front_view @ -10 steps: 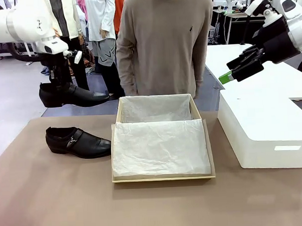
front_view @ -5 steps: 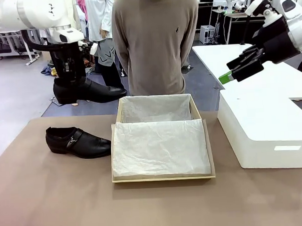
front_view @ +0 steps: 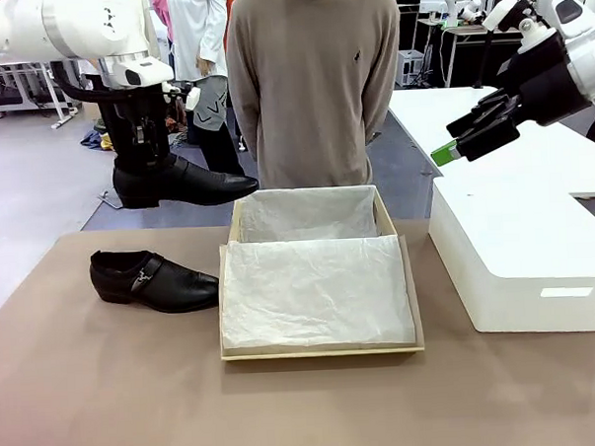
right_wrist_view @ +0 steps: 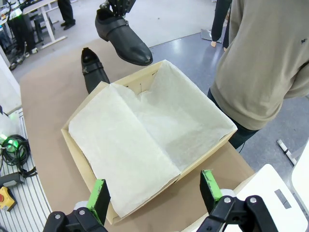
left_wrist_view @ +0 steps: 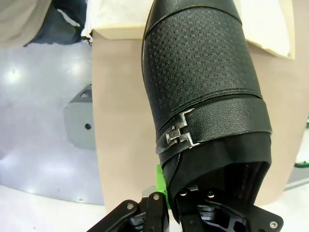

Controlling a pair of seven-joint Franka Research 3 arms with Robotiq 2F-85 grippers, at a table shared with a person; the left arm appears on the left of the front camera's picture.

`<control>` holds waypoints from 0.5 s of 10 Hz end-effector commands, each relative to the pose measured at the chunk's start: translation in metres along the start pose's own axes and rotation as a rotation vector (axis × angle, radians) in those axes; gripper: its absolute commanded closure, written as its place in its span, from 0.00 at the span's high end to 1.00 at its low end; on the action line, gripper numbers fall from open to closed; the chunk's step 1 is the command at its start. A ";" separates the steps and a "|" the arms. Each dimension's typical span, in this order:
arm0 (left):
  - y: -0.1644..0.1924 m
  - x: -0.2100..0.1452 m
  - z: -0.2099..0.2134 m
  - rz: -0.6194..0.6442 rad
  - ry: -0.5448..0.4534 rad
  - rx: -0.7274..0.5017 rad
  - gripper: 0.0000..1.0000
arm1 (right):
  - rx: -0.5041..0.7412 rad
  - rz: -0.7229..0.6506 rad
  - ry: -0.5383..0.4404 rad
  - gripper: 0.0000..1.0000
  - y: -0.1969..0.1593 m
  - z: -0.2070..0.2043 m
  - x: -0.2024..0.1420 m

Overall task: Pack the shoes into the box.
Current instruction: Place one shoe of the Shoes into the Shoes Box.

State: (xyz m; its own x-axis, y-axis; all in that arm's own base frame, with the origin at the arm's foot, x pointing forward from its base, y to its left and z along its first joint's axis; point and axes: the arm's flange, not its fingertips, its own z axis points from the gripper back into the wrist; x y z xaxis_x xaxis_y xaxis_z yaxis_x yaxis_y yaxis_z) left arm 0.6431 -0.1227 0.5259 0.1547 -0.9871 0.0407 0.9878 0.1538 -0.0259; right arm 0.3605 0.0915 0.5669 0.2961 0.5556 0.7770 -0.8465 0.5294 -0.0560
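**One shoe held at the heel collar, box open and waiting**

The left gripper point(front_view: 142, 169) is closed on the lifted shoe point(front_view: 182, 184). The shoe hangs clear of the counter point(front_view: 107, 389), roughly level, with its toe pointing at the far left corner of the box point(front_view: 323, 351). In the left wrist view the gripper point(left_wrist_view: 169, 212) is seen clamped on the heel collar: a green pad lies outside the wall, and the other finger appears to be inside the opening. The buckle strap point(left_wrist_view: 179, 133) sits just ahead of the hold.

The shoe is judged fairly light and stiff at heel and sole. Its leather is glossy, so slipping on the pads is possible. Some toe-down pitch is to be expected with a hold this far back.

The second shoe point(front_view: 152, 279) lies on the counter just left of the box, toe toward it, and is not touched. The same collar hold is judged best for it, because the rounded vamp offers no flat faces.

The box is lined with tissue paper point(front_view: 315, 291), which is thin and easily snagged or dragged by a toe. A person point(front_view: 311, 84) stands behind the box. A white box point(front_view: 517, 263) is placed to the right of it.

The right gripper point(front_view: 452, 149) is raised above the white box. In its wrist view the jaws point(right_wrist_view: 152, 188) are spread wide with nothing between them.
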 end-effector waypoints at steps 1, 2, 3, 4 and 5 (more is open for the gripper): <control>0.000 -0.002 0.004 0.002 0.003 0.011 0.00 | 0.013 0.018 -0.020 1.00 -0.003 -0.002 0.000; 0.000 -0.002 0.004 0.002 0.003 0.011 0.00 | 0.013 0.018 -0.020 1.00 -0.003 -0.002 0.000; 0.000 0.000 -0.001 0.000 0.000 -0.001 0.00 | 0.013 0.018 -0.020 1.00 -0.003 -0.002 0.000; -0.003 0.007 0.003 0.008 -0.009 0.025 0.00 | 0.013 0.018 -0.020 1.00 -0.003 -0.002 0.000; -0.007 0.022 0.010 0.021 -0.020 0.027 0.00 | 0.013 0.018 -0.020 1.00 -0.003 -0.002 0.000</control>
State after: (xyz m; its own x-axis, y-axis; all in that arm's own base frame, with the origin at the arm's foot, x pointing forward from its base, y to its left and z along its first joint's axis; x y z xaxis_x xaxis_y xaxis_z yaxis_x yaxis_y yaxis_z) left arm 0.6430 -0.1330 0.5262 0.1505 -0.9876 0.0453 0.9885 0.1497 -0.0194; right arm 0.3605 0.0915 0.5669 0.2961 0.5556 0.7770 -0.8465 0.5295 -0.0560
